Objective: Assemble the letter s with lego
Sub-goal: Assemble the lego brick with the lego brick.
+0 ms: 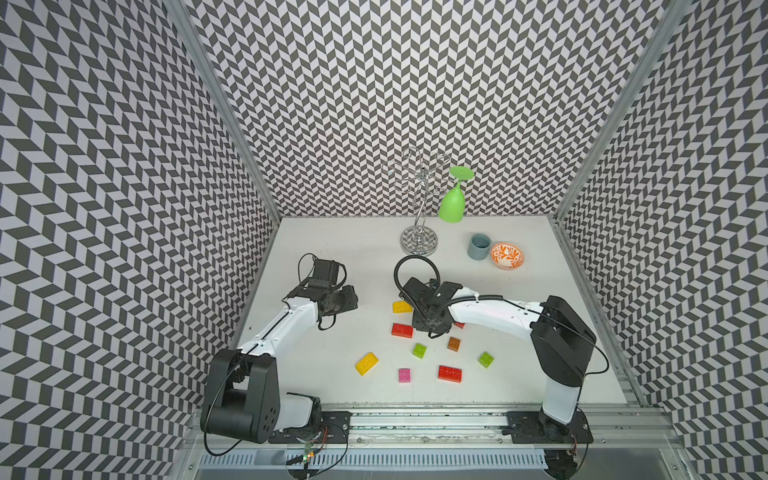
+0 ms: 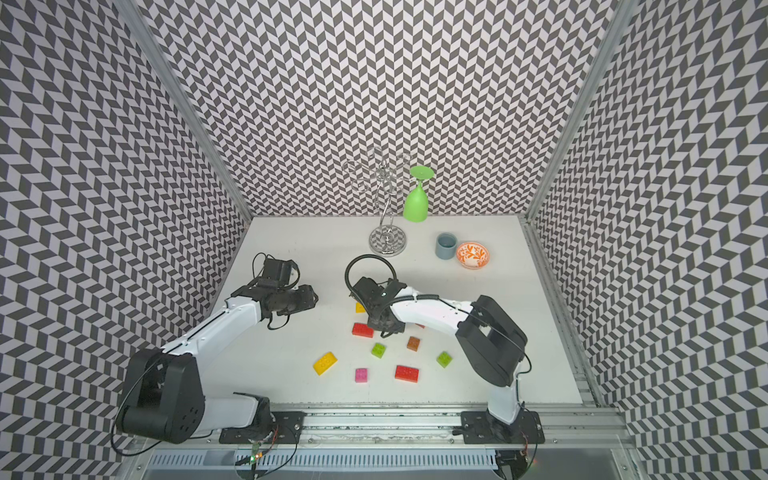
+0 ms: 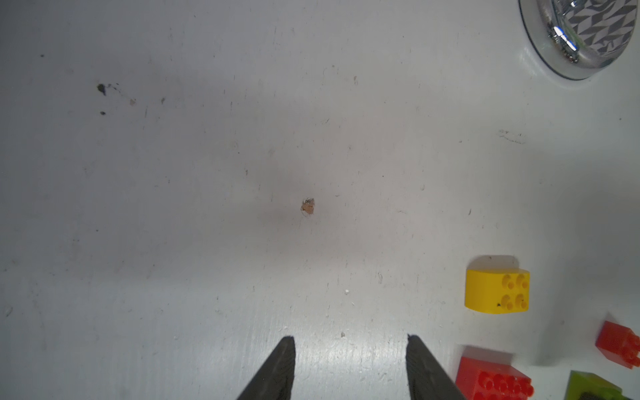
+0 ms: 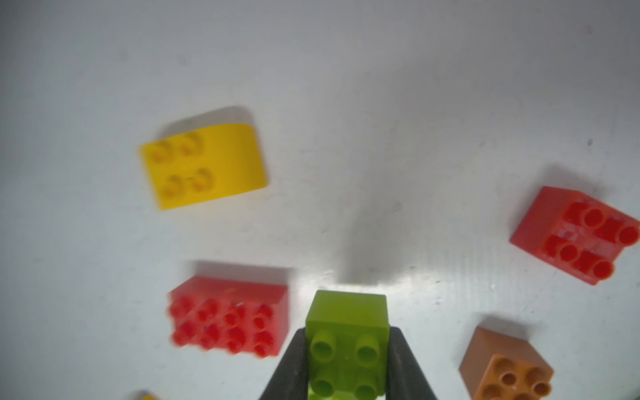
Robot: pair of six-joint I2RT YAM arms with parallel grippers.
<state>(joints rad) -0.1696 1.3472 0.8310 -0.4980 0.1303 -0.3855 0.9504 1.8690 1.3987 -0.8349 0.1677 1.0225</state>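
Right wrist view: observed right gripper (image 4: 346,334) clamped on lime green brick (image 4: 346,310). In a top view, logged long red brick (image 1: 402,330) at its 8 o'clock, yellow brick (image 1: 402,307) at 10 o'clock. Left wrist view: found left gripper (image 3: 350,341) parted over table (image 3: 207,173).

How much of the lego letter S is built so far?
Nothing is built yet: no bricks look joined. The right gripper grips one lime green brick; the left gripper is open and empty. Left to do: the yellow brick, long red brick, pink brick, brown brick and the others lie scattered apart.
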